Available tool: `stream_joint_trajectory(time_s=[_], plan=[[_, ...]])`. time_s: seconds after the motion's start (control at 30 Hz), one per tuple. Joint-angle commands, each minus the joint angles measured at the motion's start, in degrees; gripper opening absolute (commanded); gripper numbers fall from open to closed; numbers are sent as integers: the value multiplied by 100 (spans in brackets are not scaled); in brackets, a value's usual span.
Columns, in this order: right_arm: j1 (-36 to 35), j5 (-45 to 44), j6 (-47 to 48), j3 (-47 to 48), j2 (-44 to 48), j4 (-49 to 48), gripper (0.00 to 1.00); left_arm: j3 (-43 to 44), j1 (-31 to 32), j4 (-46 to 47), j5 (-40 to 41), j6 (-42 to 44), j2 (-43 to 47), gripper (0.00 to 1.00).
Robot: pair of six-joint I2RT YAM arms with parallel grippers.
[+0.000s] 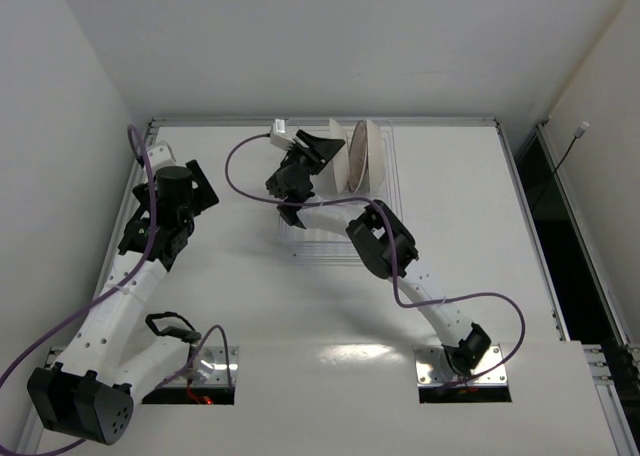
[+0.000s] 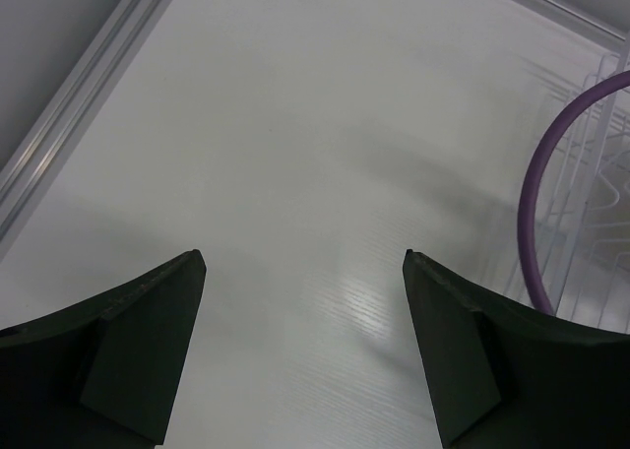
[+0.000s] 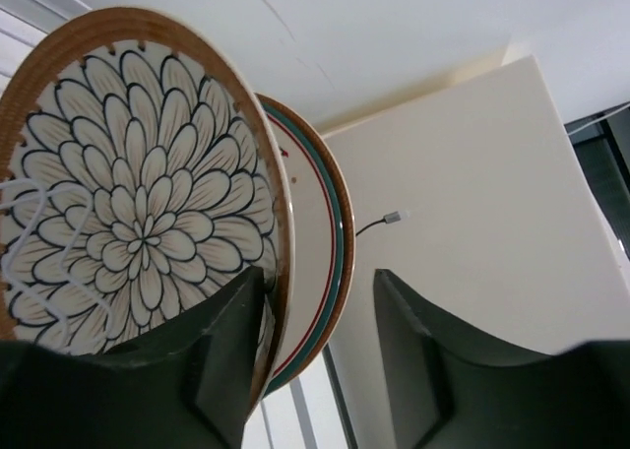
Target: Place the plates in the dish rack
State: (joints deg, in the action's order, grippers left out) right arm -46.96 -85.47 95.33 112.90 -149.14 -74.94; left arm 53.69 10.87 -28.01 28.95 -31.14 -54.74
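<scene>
Right tool has its two dark fingers apart, and it grips nothing. In the right wrist view, the rims of two standing plates pass down between the fingers. The nearer rim lies just beside the left finger. A strip of pale wall shows between the plates and the right finger.

The nearer one is the petal plate. It has a brown rim and a white face covered with dark-outlined petals. It stands on its edge and leans a little. Close behind it stands the second plate, also upright, with a brown edge and red and green rings on a pale face. Whether the two touch, I cannot tell.

From above, both plates stand side by side at the far end of the dish rack, the petal plate on the left and the second plate on the right. Some thin white wires of the rack cross in front of the petal plate in the wrist view. The rack lies on the white bench, near its far edge and about in the middle.

The right arm reaches over the rack from the near side.

Left tool is well apart from the rack, on the left side of the bench. Its fingers are wide apart over bare bench, with nothing between them. At the right border of its view, a corner of the rack and a purple cable are seen.
</scene>
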Motion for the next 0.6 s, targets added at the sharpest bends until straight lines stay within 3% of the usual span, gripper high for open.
stream_joint_trajectory(time_s=[0.0,0.07,0.23,0.4,0.57], plan=[[108,-1842,109,311,105,-2491,47,-8,-41,76,102,-59,86,80],[108,-1842,109,364,105,-2491,54,-8,-41,76,102,-59,86,80],[161,-1842,109,539,105,-2386,59,-8,-41,76,102,-59,86,80],[161,-1842,109,794,157,-2253,75,-8,-41,76,102,-59,86,80],[161,-1842,109,927,236,-2148,81,-8,-41,76,102,-59,86,80]])
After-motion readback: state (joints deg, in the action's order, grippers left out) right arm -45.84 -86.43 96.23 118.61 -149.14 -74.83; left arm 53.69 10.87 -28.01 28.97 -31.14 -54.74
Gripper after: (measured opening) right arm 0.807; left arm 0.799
